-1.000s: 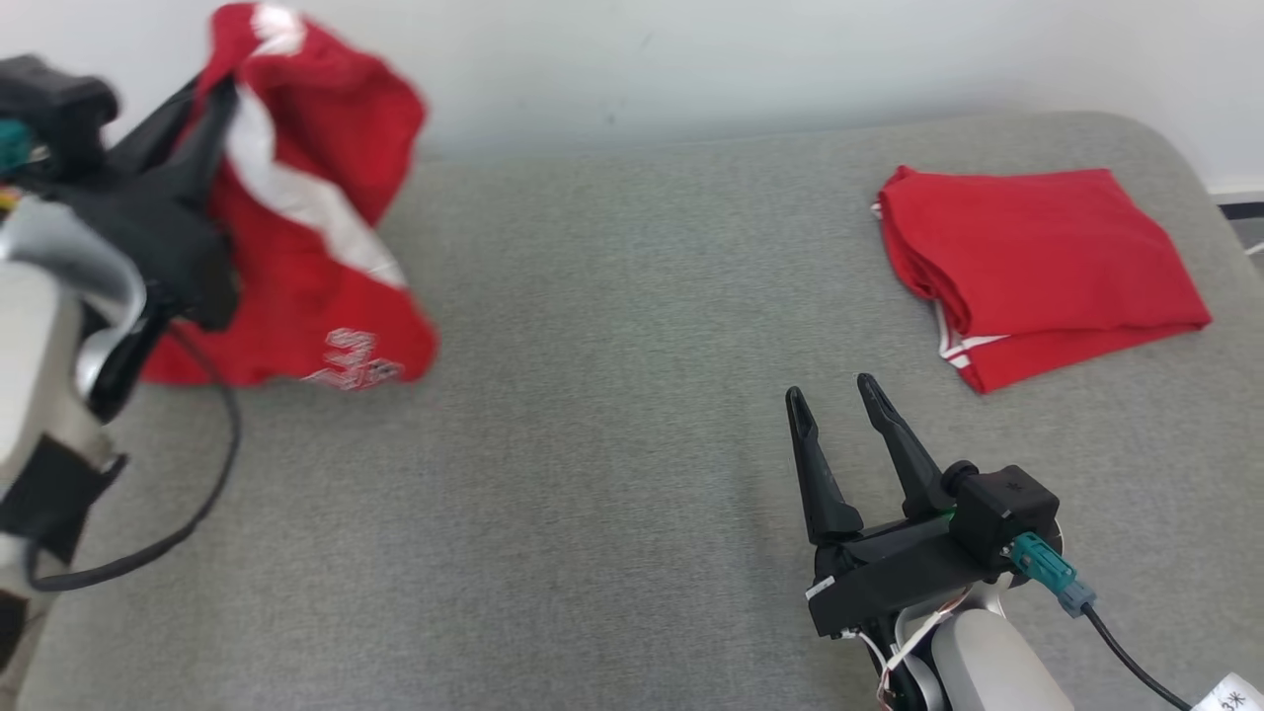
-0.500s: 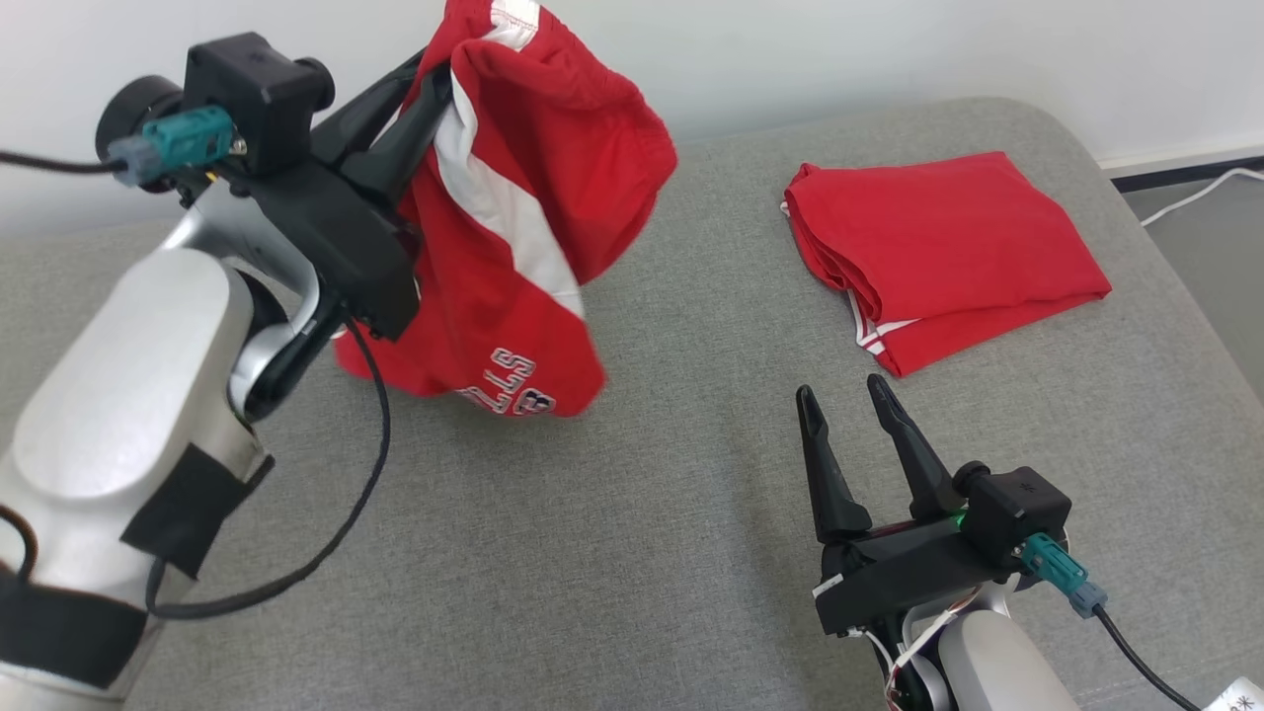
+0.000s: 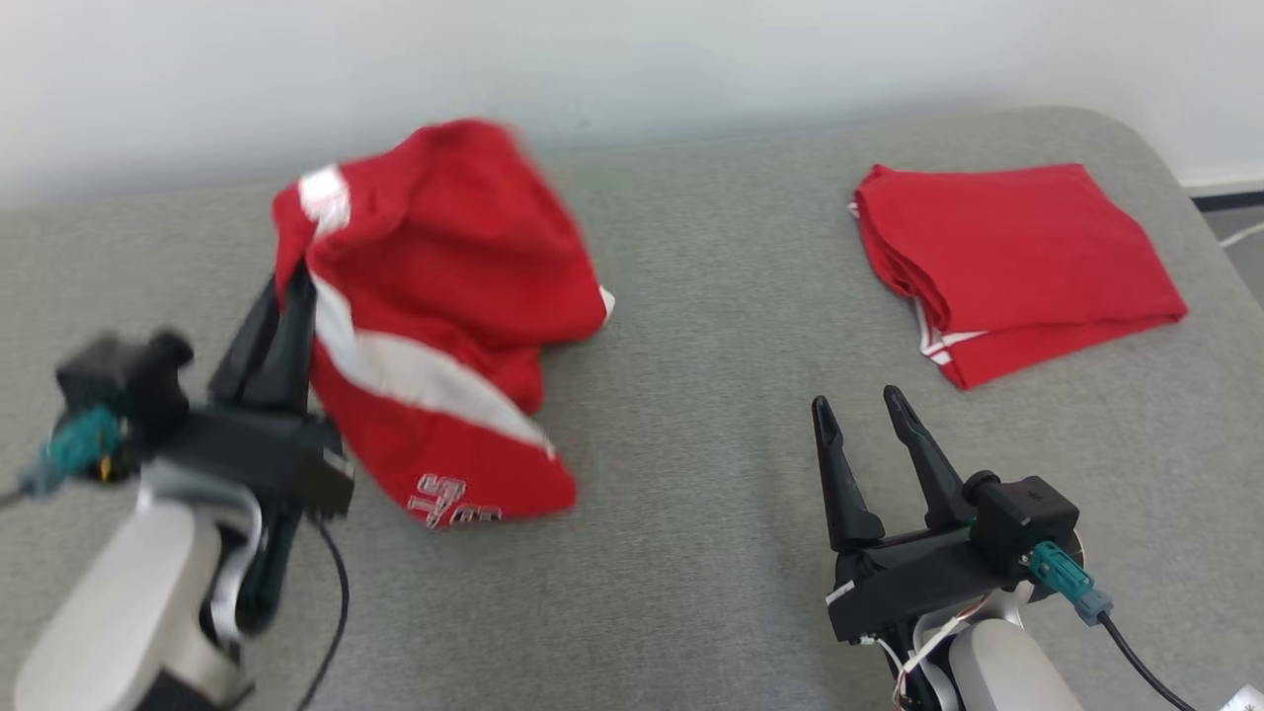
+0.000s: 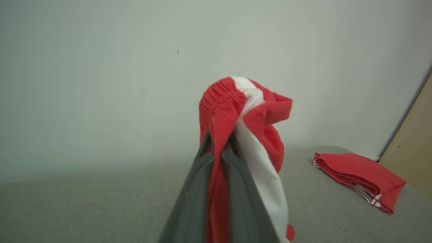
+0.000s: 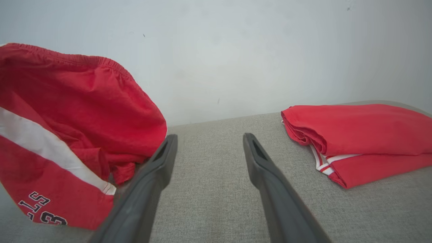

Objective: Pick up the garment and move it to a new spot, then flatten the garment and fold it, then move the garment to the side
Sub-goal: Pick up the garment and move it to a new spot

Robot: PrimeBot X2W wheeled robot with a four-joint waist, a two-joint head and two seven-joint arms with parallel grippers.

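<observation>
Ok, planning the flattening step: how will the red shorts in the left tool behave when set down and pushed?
Probably floppy: the shorts sag in folds from the left tool, pinched near the waistband. Likely light, since a narrow pinch holds them up. Pushed on the grey woven surface, they would likely bunch rather than slide.

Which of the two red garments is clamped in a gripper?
The crumpled white-striped shorts, pinched by the left gripper; the folded garment lies free.
</observation>
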